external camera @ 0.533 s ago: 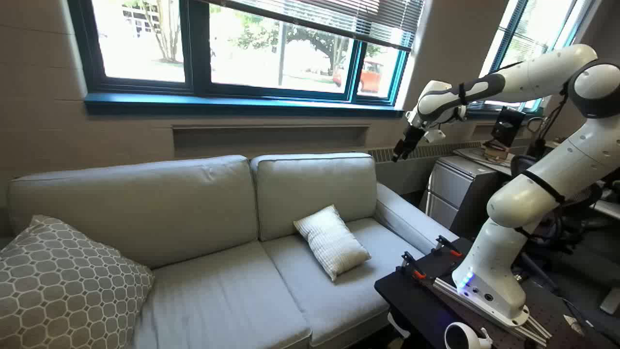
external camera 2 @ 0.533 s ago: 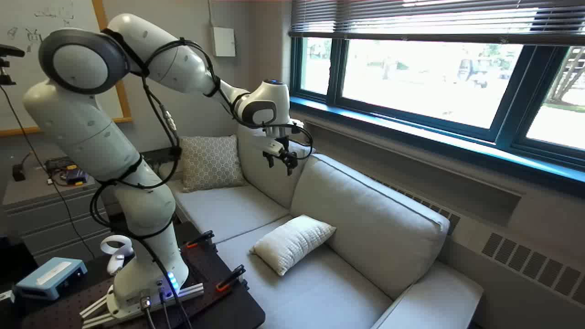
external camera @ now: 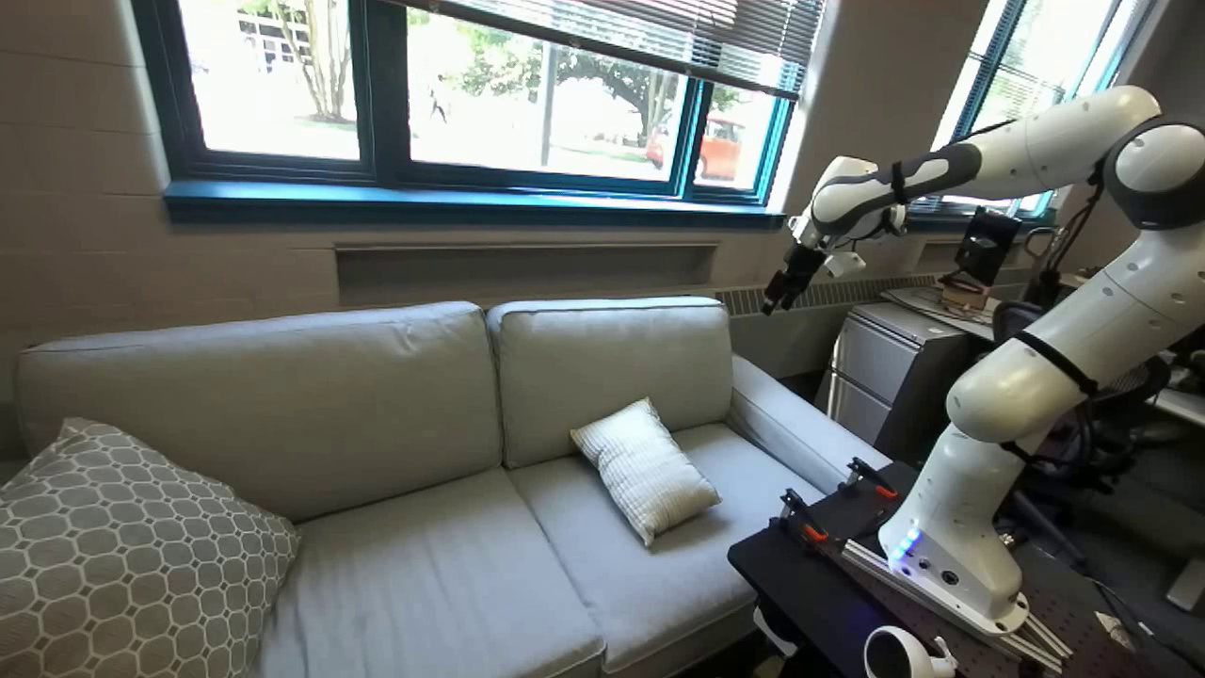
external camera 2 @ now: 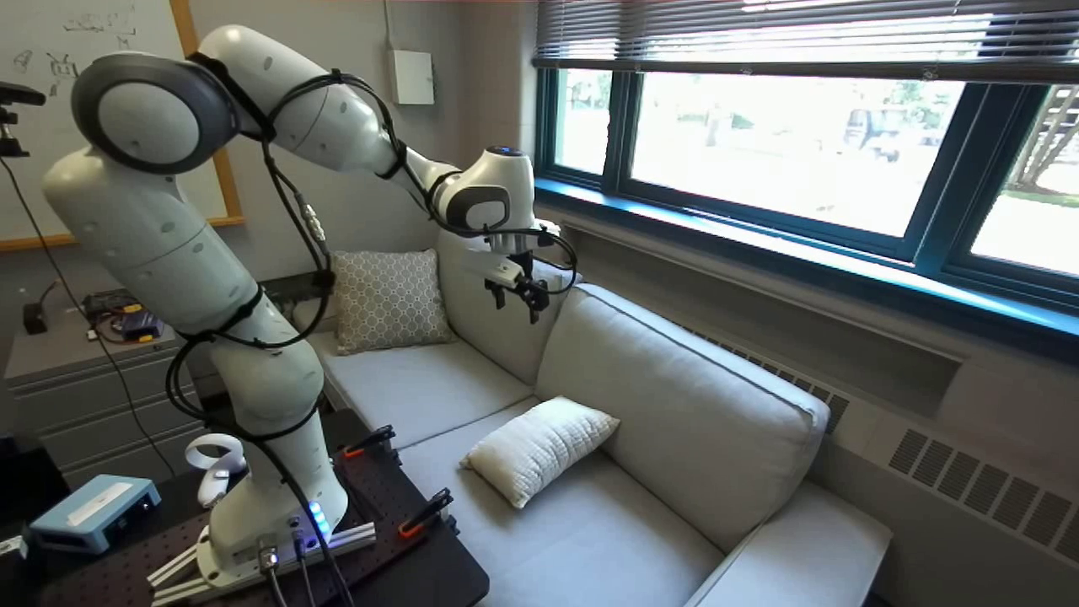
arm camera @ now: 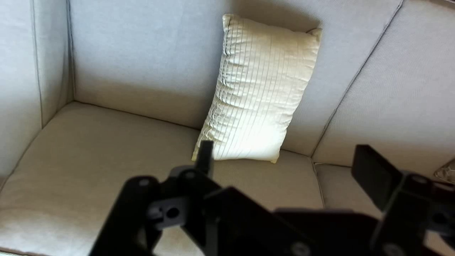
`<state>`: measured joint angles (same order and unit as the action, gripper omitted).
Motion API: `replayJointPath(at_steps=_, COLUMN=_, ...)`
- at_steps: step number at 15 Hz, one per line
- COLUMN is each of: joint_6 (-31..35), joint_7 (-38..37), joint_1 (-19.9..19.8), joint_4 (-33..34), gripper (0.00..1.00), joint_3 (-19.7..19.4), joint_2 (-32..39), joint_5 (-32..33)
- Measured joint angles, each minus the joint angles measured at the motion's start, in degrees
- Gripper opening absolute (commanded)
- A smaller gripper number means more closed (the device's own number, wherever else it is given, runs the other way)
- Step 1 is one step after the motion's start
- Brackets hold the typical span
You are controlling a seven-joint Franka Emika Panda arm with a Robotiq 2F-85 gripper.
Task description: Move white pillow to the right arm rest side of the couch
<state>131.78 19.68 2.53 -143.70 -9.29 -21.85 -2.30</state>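
Note:
The white pillow (external camera: 648,471) rests at a slant on the couch (external camera: 405,574), on the seat cushion beside the right arm rest (external camera: 800,424), its upper end near the back cushion. The pillow also shows in an exterior view (external camera 2: 542,448) and in the wrist view (arm camera: 263,92). A stretch of bare seat lies between pillow and arm rest; the arm rest shows in an exterior view (external camera 2: 801,548) and at the left of the wrist view (arm camera: 21,81). My gripper (external camera 2: 517,305) is open and empty, raised above the couch and apart from the pillow. Its fingers are wide apart in the wrist view (arm camera: 285,152).
A larger lattice-patterned pillow (external camera: 141,556) leans at the couch's far end. The robot's black table (external camera: 800,574) with clamps (external camera 2: 426,512) stands close to the couch front. Couch back cushions (external camera: 612,367), the window sill (external camera: 471,207) and a radiator (external camera 2: 969,472) lie behind.

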Motion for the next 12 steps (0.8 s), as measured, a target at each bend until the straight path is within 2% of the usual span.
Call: replayJointPath(at_steps=12, joint_6=1.46, joint_7=-1.68, joint_1=-0.4, joint_4=0.0, gripper=1.0, joint_3=0.65, joint_2=0.98, joint_5=0.0)
